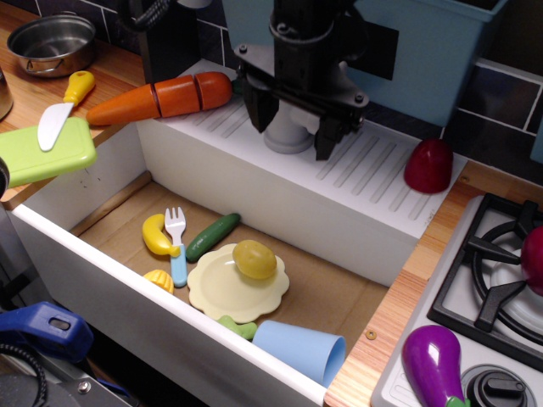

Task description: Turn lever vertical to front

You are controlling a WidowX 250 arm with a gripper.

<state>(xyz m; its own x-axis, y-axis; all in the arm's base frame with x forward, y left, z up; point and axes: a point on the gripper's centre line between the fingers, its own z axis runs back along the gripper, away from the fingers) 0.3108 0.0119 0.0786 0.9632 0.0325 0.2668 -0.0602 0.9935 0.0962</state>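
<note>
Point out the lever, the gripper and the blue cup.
lever (288, 134): main camera view, on the grey post between the black fingers.
gripper (293, 127): main camera view, midway between its two fingertips, astride the post.
blue cup (297, 349): main camera view, on its side wall, lying in the sink.
</note>
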